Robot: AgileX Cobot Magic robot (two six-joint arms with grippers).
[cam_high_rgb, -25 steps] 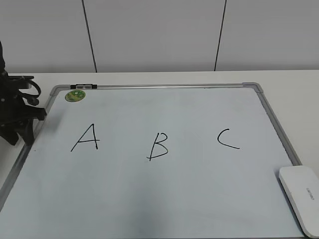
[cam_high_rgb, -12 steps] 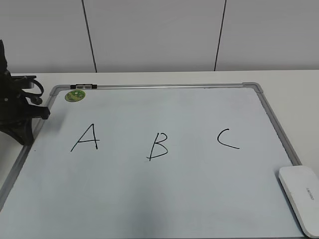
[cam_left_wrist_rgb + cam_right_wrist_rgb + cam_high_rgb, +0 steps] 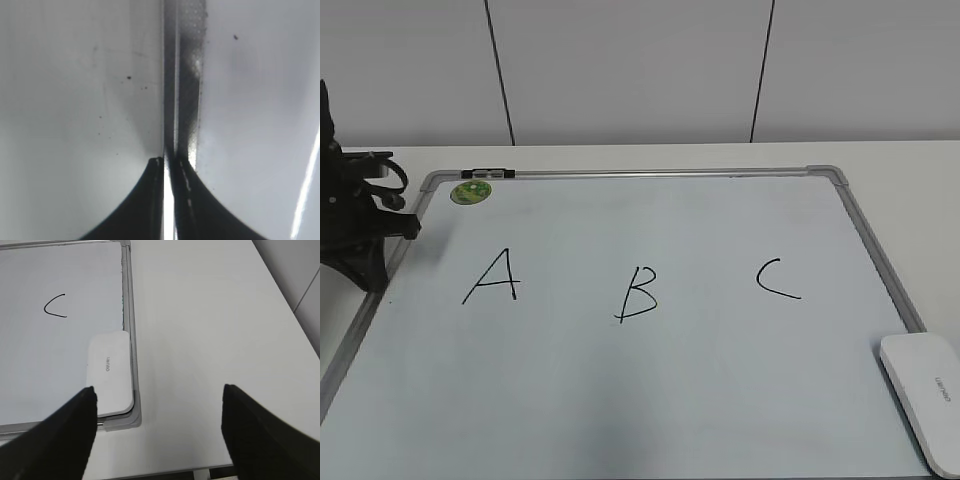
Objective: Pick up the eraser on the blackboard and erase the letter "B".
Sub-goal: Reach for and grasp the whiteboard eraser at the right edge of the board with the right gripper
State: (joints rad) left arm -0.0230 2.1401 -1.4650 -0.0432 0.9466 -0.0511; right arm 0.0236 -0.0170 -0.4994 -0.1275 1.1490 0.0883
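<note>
The blackboard (image 3: pixel 650 390) is a pale white board with a silver-grey frame, lying flat on the table. The letter "B" (image 3: pixel 638 292) is drawn in black at its middle, between an "A" (image 3: pixel 492 277) and a "C" (image 3: pixel 776 279). The white eraser (image 3: pixel 923 400) lies on the board's front right corner. It also shows in the right wrist view (image 3: pixel 109 372). My right gripper (image 3: pixel 157 390) is open and empty, above the table just right of the eraser. My left gripper (image 3: pixel 368 268) is at the board's left frame. In the left wrist view it (image 3: pixel 165 161) is shut on the frame, holding it.
A round green magnet (image 3: pixel 471 191) sits at the board's far left corner, beside a small black clip (image 3: pixel 487 173) on the frame. White table (image 3: pixel 210 315) extends right of the board to an edge. A panelled wall stands behind.
My left gripper has closed on the board's left edge. The eraser and the letters have not moved.
</note>
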